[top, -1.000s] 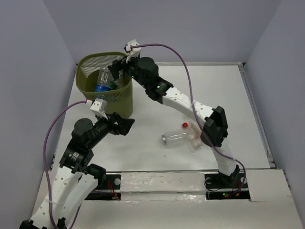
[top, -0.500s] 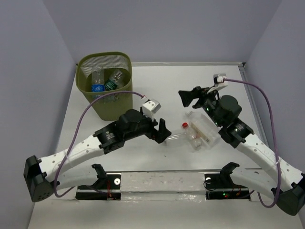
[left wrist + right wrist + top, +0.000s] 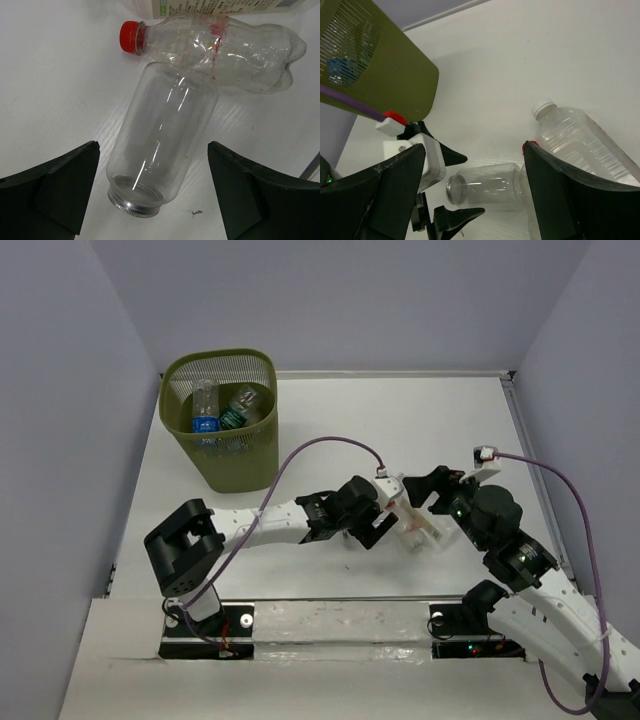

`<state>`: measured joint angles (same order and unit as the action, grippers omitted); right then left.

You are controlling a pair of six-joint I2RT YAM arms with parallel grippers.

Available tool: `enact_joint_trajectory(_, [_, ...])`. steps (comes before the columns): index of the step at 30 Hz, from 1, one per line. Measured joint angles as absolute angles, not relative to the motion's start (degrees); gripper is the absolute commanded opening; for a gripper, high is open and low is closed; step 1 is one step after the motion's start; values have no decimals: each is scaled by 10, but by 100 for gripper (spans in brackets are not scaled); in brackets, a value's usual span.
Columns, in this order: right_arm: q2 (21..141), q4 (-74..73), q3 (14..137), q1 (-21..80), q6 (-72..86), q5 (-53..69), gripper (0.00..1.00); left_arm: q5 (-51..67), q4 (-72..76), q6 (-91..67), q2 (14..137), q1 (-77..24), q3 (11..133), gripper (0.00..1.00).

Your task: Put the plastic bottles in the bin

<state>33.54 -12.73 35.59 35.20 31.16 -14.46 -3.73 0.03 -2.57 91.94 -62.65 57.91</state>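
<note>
White tabletop (image 3: 430, 420) lies bare across its far and right stretches, running out to the back wall (image 3: 350, 300) and a thin rail (image 3: 540, 490) along the right edge; the roomiest open ground is between the bin (image 3: 222, 462) and that rail. The olive mesh bin stands upright in the far-left corner, close to the left wall; inside it lie a blue-labelled bottle (image 3: 205, 412) and a dark-green-labelled bottle (image 3: 238, 408).

The other bottles in sight crowd the near middle of the table, hemmed in by both arms. A silver-capped clear bottle (image 3: 162, 145) lies on its side, its cap towards the left wrist camera; its base touches a red-capped bottle (image 3: 220, 47) lying crosswise behind it. A larger ribbed bottle (image 3: 580, 137) with a white cap lies just beside these, on their right.

The left gripper (image 3: 152, 145) is low over the table with its jaws spread wide, one finger on each side of the silver-capped bottle's cap end; clear gaps show on both sides, so it grips nothing. The right gripper (image 3: 475, 147) hangs above the same cluster, jaws likewise wide apart and empty, the larger bottle showing past its right finger and the bin's wall at upper left.
</note>
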Motion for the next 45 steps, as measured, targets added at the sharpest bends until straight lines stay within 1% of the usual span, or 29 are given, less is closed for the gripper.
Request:
enact_joint_trajectory(5, [300, -158, 346, 352, 328, -156, 84, -35, 10, 4, 967, -630, 605, 99])
enact_joint_trajectory(8, [296, -172, 341, 352, 334, -161, 84, -34, 17, 13, 992, -630, 615, 94])
enact_joint_trajectory(9, [296, -178, 339, 352, 339, -161, 84, -35, 15, 13, 1000, -630, 618, 90])
enact_joint_trajectory(10, [297, -185, 336, 352, 344, -161, 84, -36, 12, 13, 1006, -630, 619, 84])
enact_joint_trajectory(11, [298, -193, 335, 352, 346, -161, 84, -37, 11, 13, 1011, -630, 619, 82])
enact_joint_trajectory(12, [300, -201, 333, 352, 350, -161, 84, -40, 7, 12, 1014, -631, 619, 77])
enact_joint_trajectory(16, [331, -214, 336, 352, 371, -154, 84, -59, 6, 2, 1007, -635, 607, 71])
enact_joint_trajectory(18, [351, -213, 343, 352, 380, -142, 80, -73, 4, -9, 995, -634, 594, 69])
enact_joint_trajectory(20, [379, -209, 355, 352, 388, -120, 79, -84, 1, -17, 981, -633, 579, 68])
enact_joint_trajectory(26, [449, -220, 385, 353, 392, -80, 79, -101, -30, -51, 893, -633, 504, 66])
enact_joint_trajectory(29, [482, -275, 386, 352, 392, -86, 77, -114, -28, -78, 801, -633, 475, 64])
enact_joint_trajectory(30, [491, -289, 386, 352, 392, -90, 76, -116, -24, -83, 778, -633, 474, 64])
enact_joint_trajectory(31, [496, -311, 386, 352, 393, -95, 73, -118, -17, -90, 747, -633, 473, 64])
enact_joint_trajectory(34, [475, -347, 393, 352, 390, -111, 68, -124, 8, -105, 678, -633, 470, 64])
enact_joint_trajectory(38, [452, -367, 445, 352, 376, -123, 71, -135, 11, -130, 648, -633, 456, 64])
enact_joint_trajectory(41, [490, -368, 480, 352, 357, -117, 77, -148, -9, -145, 638, -632, 453, 64])
enact_joint_trajectory(43, [521, -372, 479, 352, 348, -108, 81, -164, -23, -153, 616, -628, 458, 64])
enact_joint_trajectory(45, [562, -382, 474, 352, 337, -103, 83, -177, -35, -160, 583, -616, 477, 64])
